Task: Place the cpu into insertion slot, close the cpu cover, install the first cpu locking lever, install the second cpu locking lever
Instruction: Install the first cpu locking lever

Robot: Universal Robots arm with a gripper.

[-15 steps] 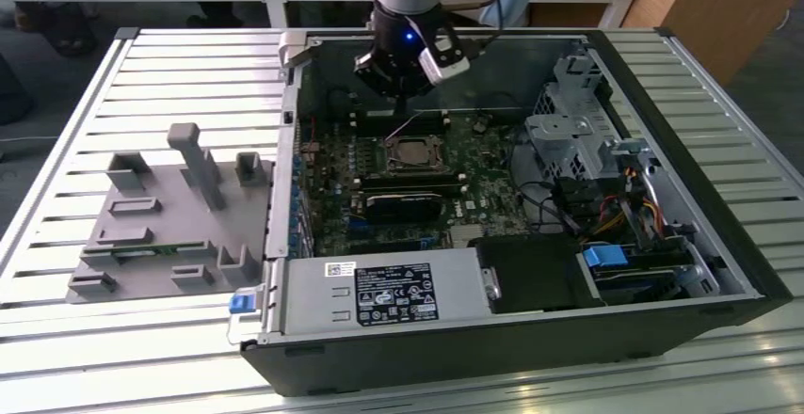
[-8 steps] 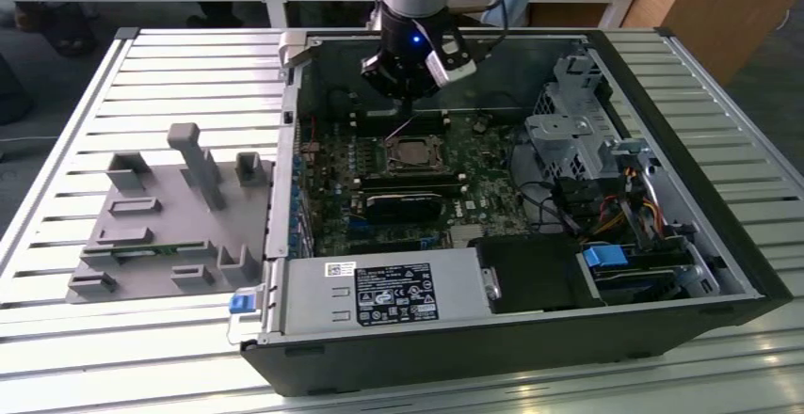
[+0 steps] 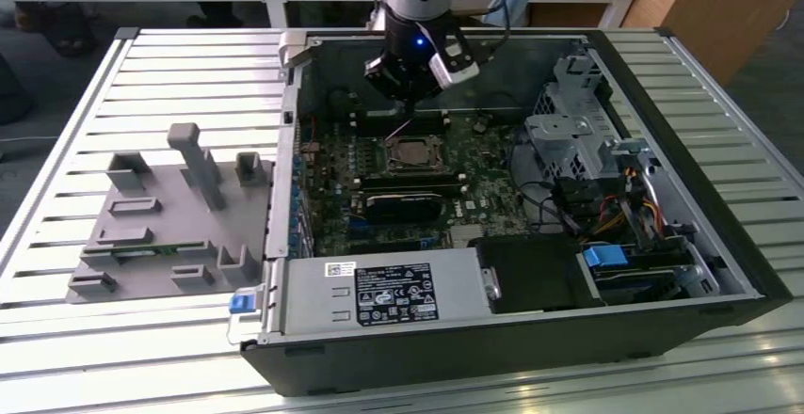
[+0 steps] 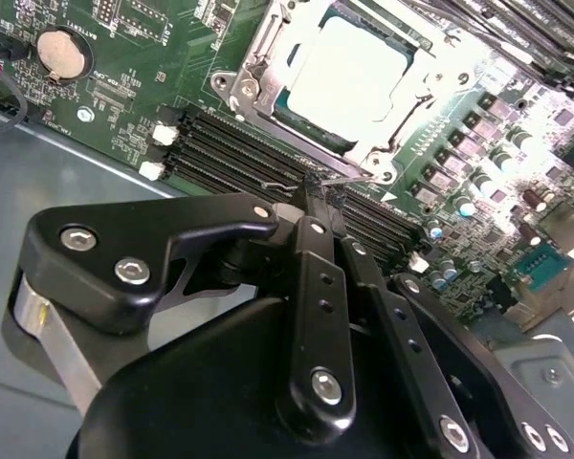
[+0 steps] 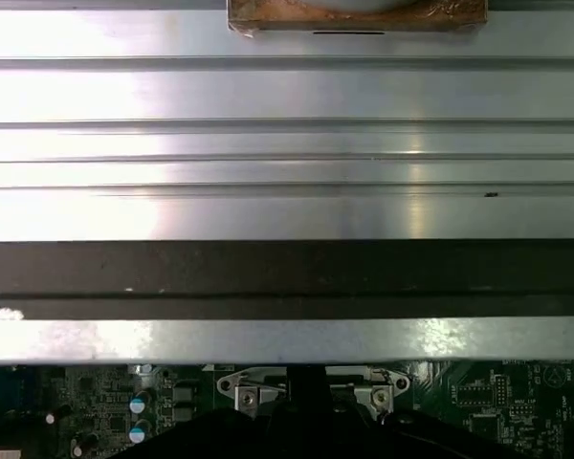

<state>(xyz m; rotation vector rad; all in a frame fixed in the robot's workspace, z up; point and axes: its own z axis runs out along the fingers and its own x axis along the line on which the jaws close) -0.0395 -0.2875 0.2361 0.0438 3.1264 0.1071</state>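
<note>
The slatted metal table (image 3: pixel 126 376) runs under everything, its nearest slats at the exterior view's lower edge. On it lies 1 open black computer case (image 3: pixel 703 245), side panel off, with a grey moulded fixture tray (image 3: pixel 151 235) just beside it on the exterior view's left. Inside the case, a silver power supply (image 3: pixel 377 292) sits against the near wall, and the green motherboard (image 3: pixel 490 165) fills the floor behind it. The arm reaches down into the far part of the case.

In the second wrist view the gripper (image 4: pixel 314 196) has its 2 black fingers pressed together, the tips at a thin silvery wire lever (image 4: pixel 356 178) along the socket's edge. I cannot tell whether the wire is pinched between them.

The cpu cover (image 4: pixel 266 46) lies down flat on the insertion slot (image 4: pixel 231 88). The cpu (image 4: pixel 349 76) is seated in that slot, its pale face showing through the cover's window, just beyond the fingertips.
</note>
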